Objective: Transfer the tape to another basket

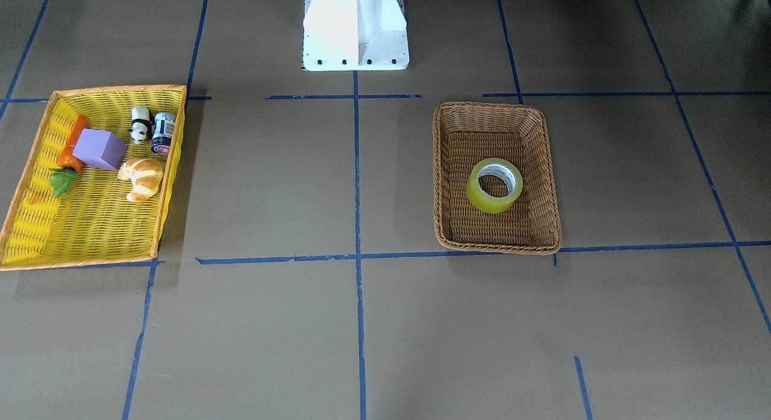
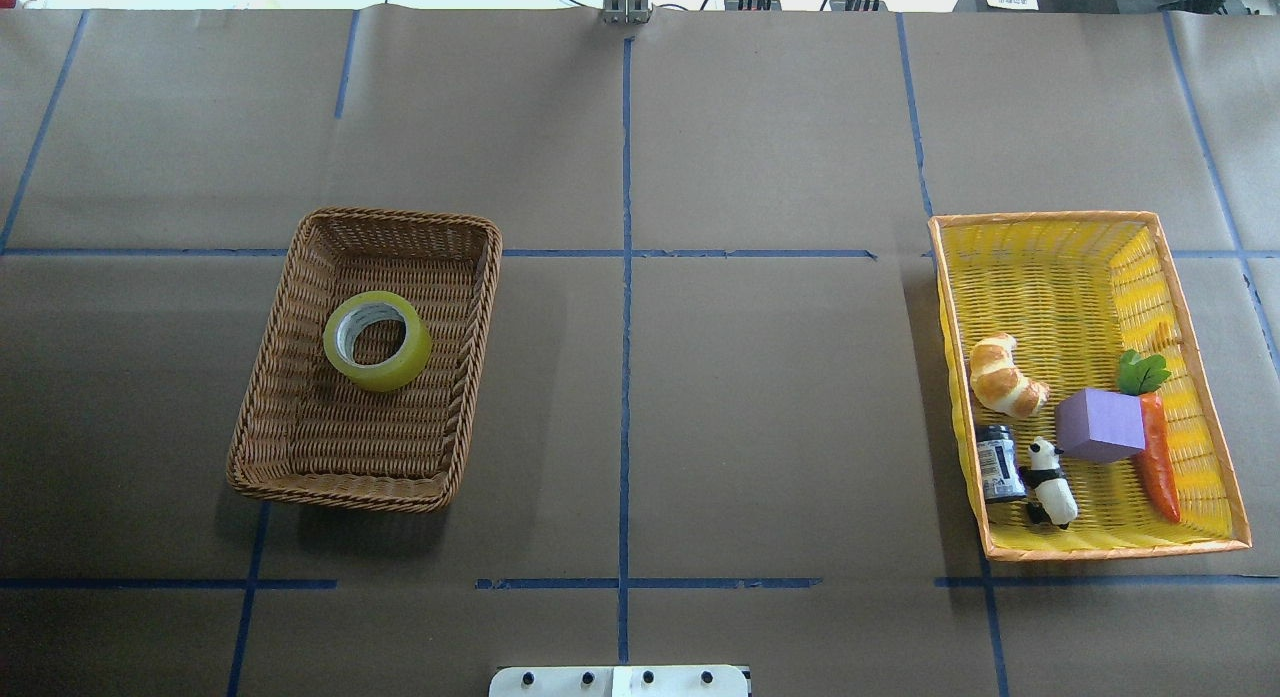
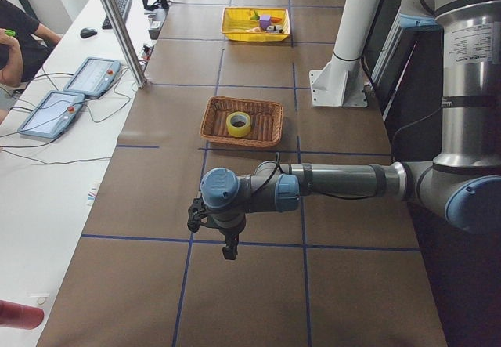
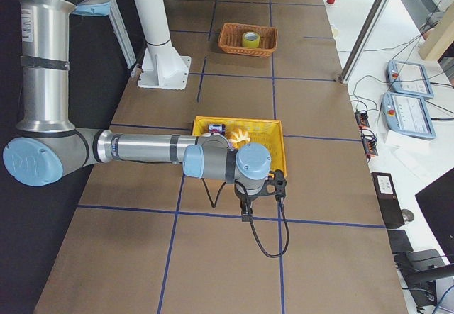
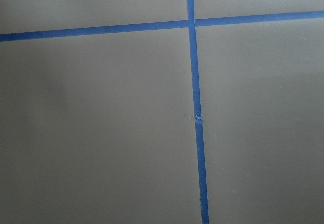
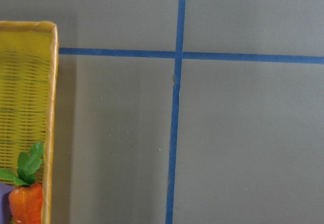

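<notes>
Brown-paper table (image 2: pixel 760 427) w/ blue grid lines. Left arm (image 3: pixel 337 181) is stretched level over the table end on the robot's left. Its claw (image 3: pixel 229 251) points down above bare paper, nothing visibly in it. It's seen only side-on, so can't tell how far open. Right arm (image 4: pixel 142 147) has the same pose at the opp. end, claw (image 4: pixel 246 216) hanging near the yellow tray (image 2: pixel 1090 219), not touching it; opening can't be told either. Wicker basket (image 2: pixel 270 407) sits on the robot's left half, well apart from the tray. Tape (image 2: pixel 385 377) lies flat in the basket, approx. mid-floor, hole up, no claw near it. In the tray: purple block (image 2: pixel 1100 425), carrot (image 2: pixel 1158 457), croissant (image 2: pixel 1003 377), toy panda (image 2: pixel 1050 482), small can (image 2: pixel 999 463).
</notes>
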Robot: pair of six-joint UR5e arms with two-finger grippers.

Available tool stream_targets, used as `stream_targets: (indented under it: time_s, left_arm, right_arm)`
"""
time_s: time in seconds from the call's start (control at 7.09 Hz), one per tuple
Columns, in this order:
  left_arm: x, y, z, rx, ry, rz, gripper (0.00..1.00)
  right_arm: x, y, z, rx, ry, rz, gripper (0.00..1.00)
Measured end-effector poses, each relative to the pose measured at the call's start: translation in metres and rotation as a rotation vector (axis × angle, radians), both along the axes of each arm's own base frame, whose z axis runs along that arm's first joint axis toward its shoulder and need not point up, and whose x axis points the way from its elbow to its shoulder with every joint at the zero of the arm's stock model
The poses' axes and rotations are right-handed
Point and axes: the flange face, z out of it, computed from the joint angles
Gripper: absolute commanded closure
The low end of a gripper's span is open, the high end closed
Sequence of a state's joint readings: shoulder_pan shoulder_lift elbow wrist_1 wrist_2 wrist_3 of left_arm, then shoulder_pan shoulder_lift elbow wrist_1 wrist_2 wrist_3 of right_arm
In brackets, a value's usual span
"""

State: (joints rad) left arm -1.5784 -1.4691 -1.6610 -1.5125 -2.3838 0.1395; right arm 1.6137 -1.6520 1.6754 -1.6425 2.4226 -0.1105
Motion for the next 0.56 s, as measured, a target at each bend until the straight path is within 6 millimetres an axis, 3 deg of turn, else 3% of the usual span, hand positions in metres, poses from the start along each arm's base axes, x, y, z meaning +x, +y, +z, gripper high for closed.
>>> stream_targets:
  time_s: [0.28,0.56]
  left_arm:
    - [0.0,-0.002,-0.003,0.006,0.0,0.0,0.0]
    - [-0.001,-0.003,-0.005,0.009,0.0,-0.002,0.0]
  right_arm:
    - [0.008,0.0,0.001,0.015,0.013,0.02,0.0]
    - [0.014,0.0,0.018,0.053,0.067,0.055,0.0]
